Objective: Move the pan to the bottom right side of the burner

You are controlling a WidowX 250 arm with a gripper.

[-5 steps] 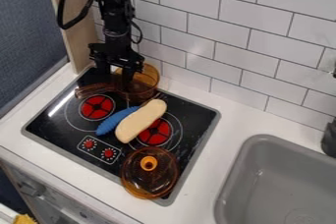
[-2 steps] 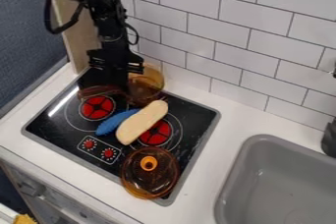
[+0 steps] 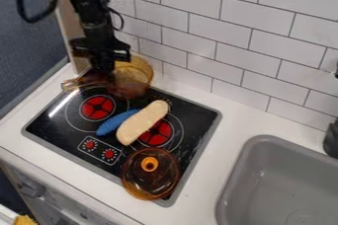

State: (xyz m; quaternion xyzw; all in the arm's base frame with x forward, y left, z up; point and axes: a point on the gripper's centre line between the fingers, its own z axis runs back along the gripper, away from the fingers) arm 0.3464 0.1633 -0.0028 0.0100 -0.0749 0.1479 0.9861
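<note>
Gripper [image 3: 104, 69]: jaws clamped on the handle [image 3: 78, 82] of the pan [image 3: 137, 77] | Carry: keep pan level, raise clear of the cream-coloured piece [image 3: 142, 123], traverse near-right — lid [image 3: 155, 175] may obstruct set-down | Position: pan's bowl just right of jaws, at stove's [image 3: 193, 115] far edge, handle leftward

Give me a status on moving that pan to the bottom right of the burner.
Done: the gripper has reached the pan, over its handle side. In hand: probably the pan, though the grip itself can't be confirmed. Left: nearly the whole move; the pan is at the stovetop's back edge by the tiled wall, while the lid lies at bottom right.
</note>
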